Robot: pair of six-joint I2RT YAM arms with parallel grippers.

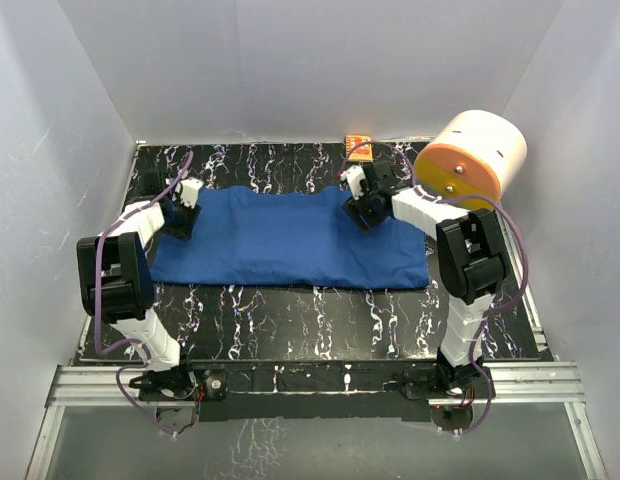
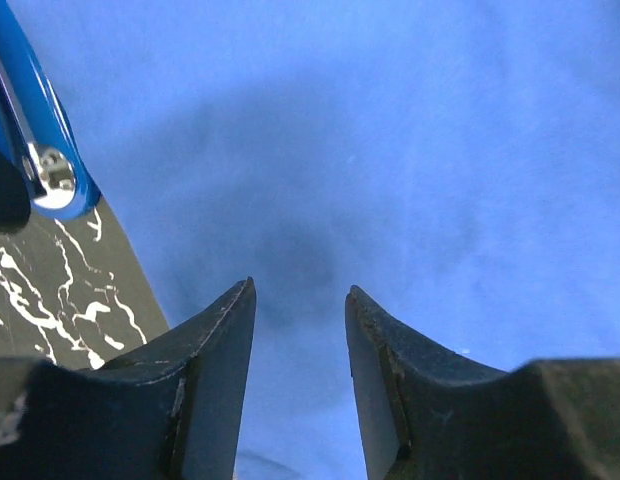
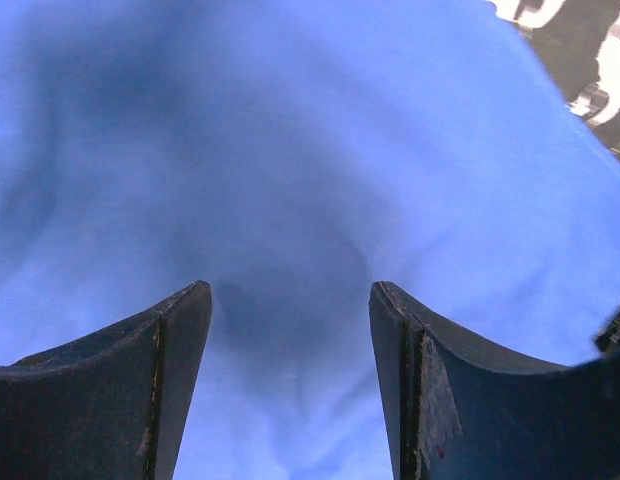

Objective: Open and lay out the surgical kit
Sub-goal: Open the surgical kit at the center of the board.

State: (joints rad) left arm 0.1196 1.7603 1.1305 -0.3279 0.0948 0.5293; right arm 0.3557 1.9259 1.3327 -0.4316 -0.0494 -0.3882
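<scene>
The black white-veined table (image 1: 290, 320) is covered across its middle by the surgical kit's royal-blue cloth wrap (image 1: 280, 240), which is spread out flat in a broad, lightly rumpled rectangle. No tray or instruments are to be seen on it. At the far right corner a big white-and-orange cylinder (image 1: 470, 160) is seen lying on its side, just behind the right arm.

The left gripper (image 1: 178, 222) is lowered onto the far left corner of the wrap. In the left wrist view its fingers (image 2: 215, 340) are parted by a moderate gap; only blue cloth is seen through that gap, and nothing is clamped. The cloth's edge and bare table are visible just left of the fingers.

The right gripper (image 1: 358, 212) is set down on the far edge of the wrap, right of centre. Its fingers (image 3: 410, 340) are spread wider — cloth is seen bunched in soft folds beneath them, but nothing is pinched between them.

A small orange box (image 1: 359, 148) is placed at the table's far edge, just behind the right gripper.

A glossy blue strip with a bright metal stud (image 2: 45, 150) is caught at the upper left of the left wrist view — what it is cannot be told.
</scene>
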